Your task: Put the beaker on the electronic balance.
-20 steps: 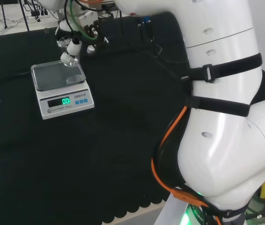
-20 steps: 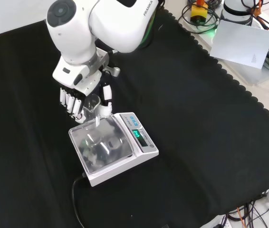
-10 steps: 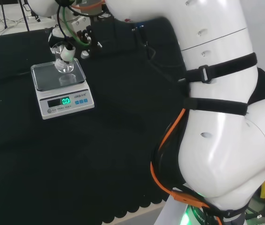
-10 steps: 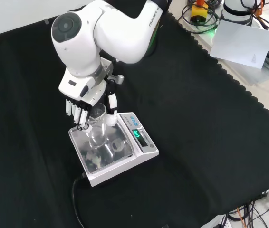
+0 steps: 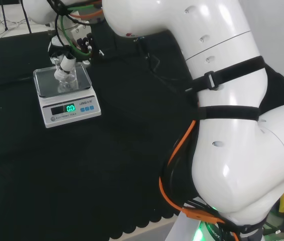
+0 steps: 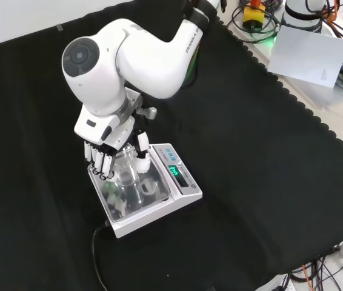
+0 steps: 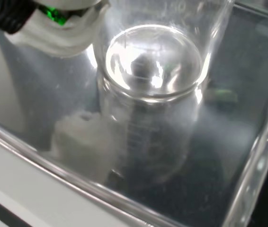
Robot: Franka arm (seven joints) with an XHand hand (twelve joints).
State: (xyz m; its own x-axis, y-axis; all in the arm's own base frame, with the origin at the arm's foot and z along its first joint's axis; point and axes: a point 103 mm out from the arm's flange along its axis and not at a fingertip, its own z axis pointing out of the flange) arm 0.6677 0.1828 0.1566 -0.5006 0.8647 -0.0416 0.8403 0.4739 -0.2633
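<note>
Beaker [image 6: 127, 173] over balance [image 6: 159, 194] — black cloth [image 6: 250, 182]

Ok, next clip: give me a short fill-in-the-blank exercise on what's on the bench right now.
1. The hand is curled round a clear ____.
2. The beaker is held over the shiny pan of the ____.
3. The scale has a lit display in the colour ____.
4. The bench is covered with a cloth in the colour ____.

Missing words: beaker; scale; green; black
</note>
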